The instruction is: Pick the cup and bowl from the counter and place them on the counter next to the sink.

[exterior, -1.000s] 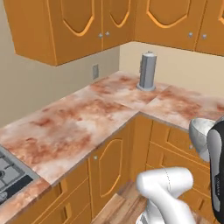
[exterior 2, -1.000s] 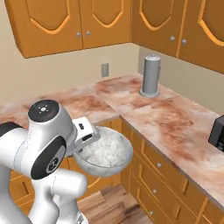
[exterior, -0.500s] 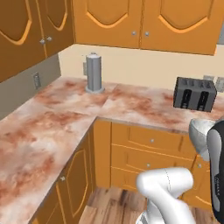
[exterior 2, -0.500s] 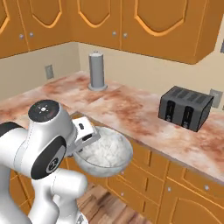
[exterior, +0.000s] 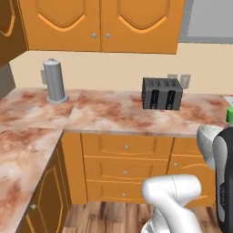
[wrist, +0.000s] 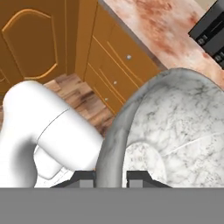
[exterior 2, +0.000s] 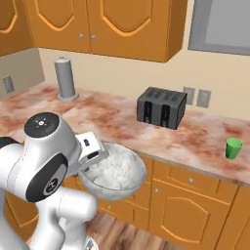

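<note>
My gripper (wrist: 111, 176) is shut on the rim of the bowl (wrist: 175, 127), a shiny silver-grey bowl with a pale marbled inside. I carry it in front of the arm, level with the lower cabinets and off the counter (exterior 2: 122, 124). The bowl (exterior 2: 114, 171) hangs beside the white hand, and its edge (exterior: 207, 143) shows at the right. The cup (exterior 2: 233, 148), small and green, stands upright on the counter at the far right; a sliver of it (exterior: 230, 113) shows at the frame edge. The sink is out of view.
A black toaster (exterior 2: 161, 107) stands at the wall, and a grey upright canister (exterior 2: 66, 79) stands in the corner to its left. Orange drawers (exterior: 125, 154) and doors run under the counter, with wooden floor (exterior: 109, 216) below.
The whole picture has shifted left as the base turned right along the counter. The canister slid left, and the toaster and then the cup came into view. The bowl stays gripped.
</note>
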You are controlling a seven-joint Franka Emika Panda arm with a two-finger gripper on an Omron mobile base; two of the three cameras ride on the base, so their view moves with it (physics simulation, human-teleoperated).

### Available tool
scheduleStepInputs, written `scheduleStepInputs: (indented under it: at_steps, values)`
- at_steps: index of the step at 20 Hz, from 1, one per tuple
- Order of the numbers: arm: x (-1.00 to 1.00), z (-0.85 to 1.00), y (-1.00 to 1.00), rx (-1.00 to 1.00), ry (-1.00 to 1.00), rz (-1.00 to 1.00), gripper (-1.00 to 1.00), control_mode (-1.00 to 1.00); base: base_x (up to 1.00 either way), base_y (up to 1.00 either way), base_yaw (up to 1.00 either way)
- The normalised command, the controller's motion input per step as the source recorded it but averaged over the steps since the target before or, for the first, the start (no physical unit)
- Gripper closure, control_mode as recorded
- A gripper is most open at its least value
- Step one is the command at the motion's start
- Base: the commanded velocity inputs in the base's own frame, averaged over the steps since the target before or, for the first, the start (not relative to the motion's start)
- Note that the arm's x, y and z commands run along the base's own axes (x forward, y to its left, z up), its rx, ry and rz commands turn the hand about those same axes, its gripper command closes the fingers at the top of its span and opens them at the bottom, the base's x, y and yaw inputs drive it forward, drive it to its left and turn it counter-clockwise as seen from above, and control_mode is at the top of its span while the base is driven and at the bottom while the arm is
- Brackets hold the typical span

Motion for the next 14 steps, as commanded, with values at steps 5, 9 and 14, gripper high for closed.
scheduleStepInputs:
  at_steps: [5, 9, 14]
  values:
    - [0.00, 0.00, 0.00, 0.00, 0.00, 0.00, 1.00, 1.00, 0.35, -1.00, 0.01]
    - [0.00, 0.00, 0.00, 0.00, 0.00, 0.00, 1.00, 1.00, 0.17, -1.00, 0.00]
    - [0.00, 0.00, 0.00, 0.00, 0.00, 0.00, 1.00, 1.00, 0.07, -1.00, 0.00]
